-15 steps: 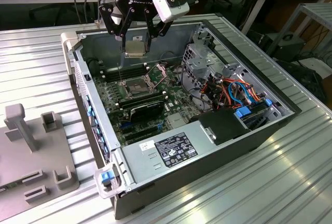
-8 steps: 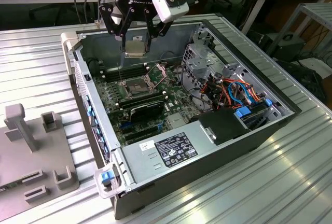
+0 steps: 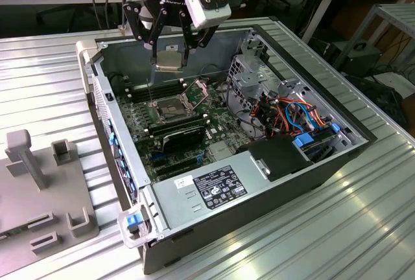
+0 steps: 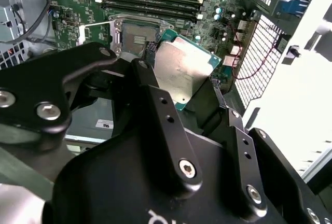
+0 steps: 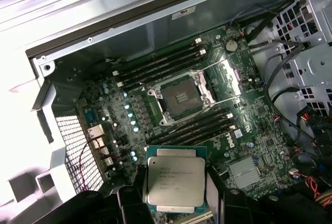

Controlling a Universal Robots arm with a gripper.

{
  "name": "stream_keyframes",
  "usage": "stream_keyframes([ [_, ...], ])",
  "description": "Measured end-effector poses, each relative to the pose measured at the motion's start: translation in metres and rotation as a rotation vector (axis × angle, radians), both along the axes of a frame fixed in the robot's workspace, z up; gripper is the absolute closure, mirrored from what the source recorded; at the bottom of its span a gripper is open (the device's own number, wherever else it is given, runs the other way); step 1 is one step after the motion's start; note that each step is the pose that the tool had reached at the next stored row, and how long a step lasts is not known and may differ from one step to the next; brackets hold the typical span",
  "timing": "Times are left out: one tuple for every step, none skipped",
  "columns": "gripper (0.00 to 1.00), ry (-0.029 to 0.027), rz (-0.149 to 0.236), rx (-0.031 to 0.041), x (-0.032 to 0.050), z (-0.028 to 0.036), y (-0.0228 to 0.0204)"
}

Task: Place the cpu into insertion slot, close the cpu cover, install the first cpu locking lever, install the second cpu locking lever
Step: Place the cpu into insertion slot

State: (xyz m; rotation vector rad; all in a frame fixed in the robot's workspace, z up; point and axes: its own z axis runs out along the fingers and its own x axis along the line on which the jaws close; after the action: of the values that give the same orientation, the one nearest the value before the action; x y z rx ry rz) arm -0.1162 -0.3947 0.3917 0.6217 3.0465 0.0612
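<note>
My gripper hangs above the open computer case, shut on the cpu, a flat square chip with a dull silver top. In both wrist views the cpu sits level between black fingers. Below it on the green motherboard lies the insertion slot, uncovered, with a dark centre and silvery rim. The cpu cover stands swung up beside the slot. A thin locking lever sticks up at the slot's other side.
Black memory slots flank the slot on both sides. A black card, a labelled power supply, a drive cage and coloured cables fill the case. A grey fixture lies on the ribbed table at the exterior view's left.
</note>
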Motion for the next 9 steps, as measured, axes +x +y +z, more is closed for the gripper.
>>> stream_keyframes([
  [0.46,-0.0001,-0.002,0.0000,0.0000,-0.0001,0.0009],
  [0.46,0.0000,-0.003,-0.0001,0.0000,-0.0001,0.0015],
  [0.46,0.0004,-0.004,0.0001,0.0000,-0.0003,0.0023],
  [0.46,0.0018,-0.006,0.0001,0.0000,-0.0009,0.0042],
  [0.46,0.0024,-0.009,0.0000,0.0000,-0.0013,0.0062],
  [0.46,0.0026,-0.012,0.0000,0.0000,-0.0015,0.0075],
  [0.46,0.0028,-0.016,0.0000,0.0000,-0.0019,0.0091],
  [0.46,0.0030,-0.024,0.0000,0.0000,-0.0022,0.0102],
  [0.46,0.0028,-0.047,0.0002,0.0001,-0.0028,0.0103],
])
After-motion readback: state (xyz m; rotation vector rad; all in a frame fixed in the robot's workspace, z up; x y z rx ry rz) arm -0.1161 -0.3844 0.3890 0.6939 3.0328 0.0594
